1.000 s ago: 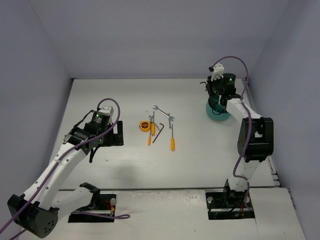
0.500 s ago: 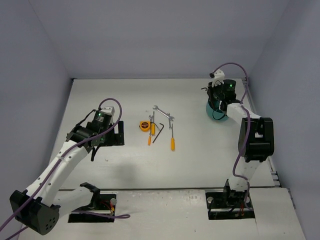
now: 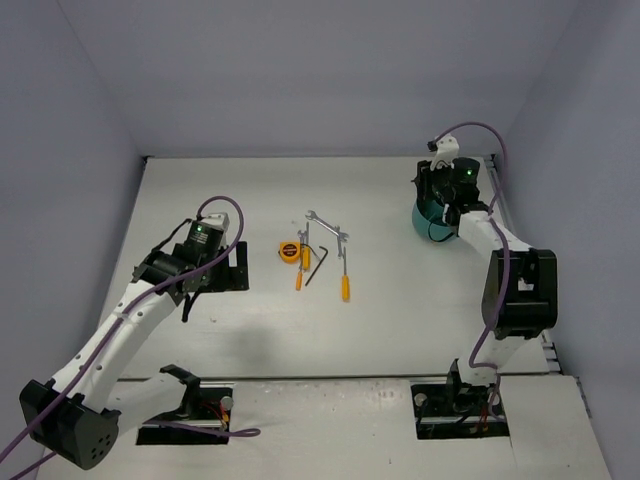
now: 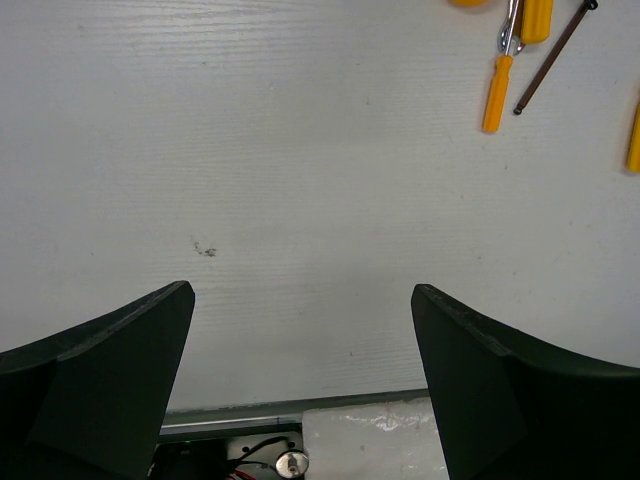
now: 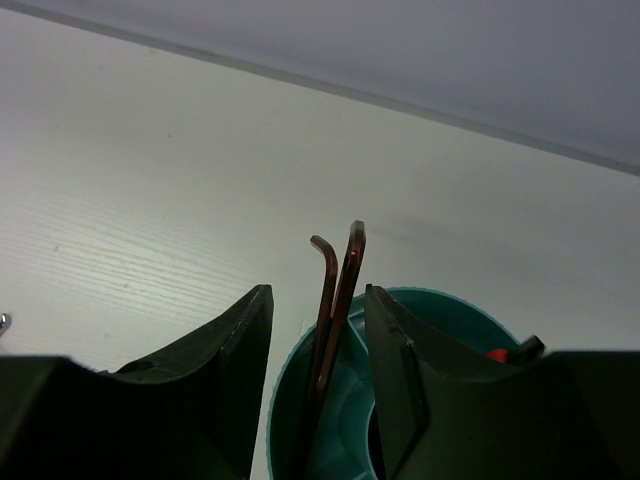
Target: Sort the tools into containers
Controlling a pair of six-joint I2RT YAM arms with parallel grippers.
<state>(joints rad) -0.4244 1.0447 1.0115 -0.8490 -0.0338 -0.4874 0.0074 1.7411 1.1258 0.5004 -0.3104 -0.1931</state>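
The teal cup [image 3: 440, 222] stands at the far right, and my right gripper [image 3: 431, 193] hangs over its left rim. In the right wrist view the gripper [image 5: 318, 290] is open over the cup [image 5: 440, 310]. Two dark slim tools stand in the cup between the fingers, a hex key with a bent top [image 5: 324, 290] and a straight bar [image 5: 348, 275]. A red piece [image 5: 497, 354] shows inside the cup. At mid-table lie the tape measure [image 3: 288, 250], wrenches [image 3: 326, 224], orange screwdrivers [image 3: 345, 287] and a hex key [image 3: 320, 262]. My left gripper [image 3: 220, 270] is open and empty, left of them.
The left wrist view shows bare table between the wide fingers [image 4: 110, 350], with an orange screwdriver [image 4: 496, 82] and the hex key [image 4: 555, 55] at the top right. The table's near edge and a base plate [image 4: 260, 445] lie below. Walls close in on three sides.
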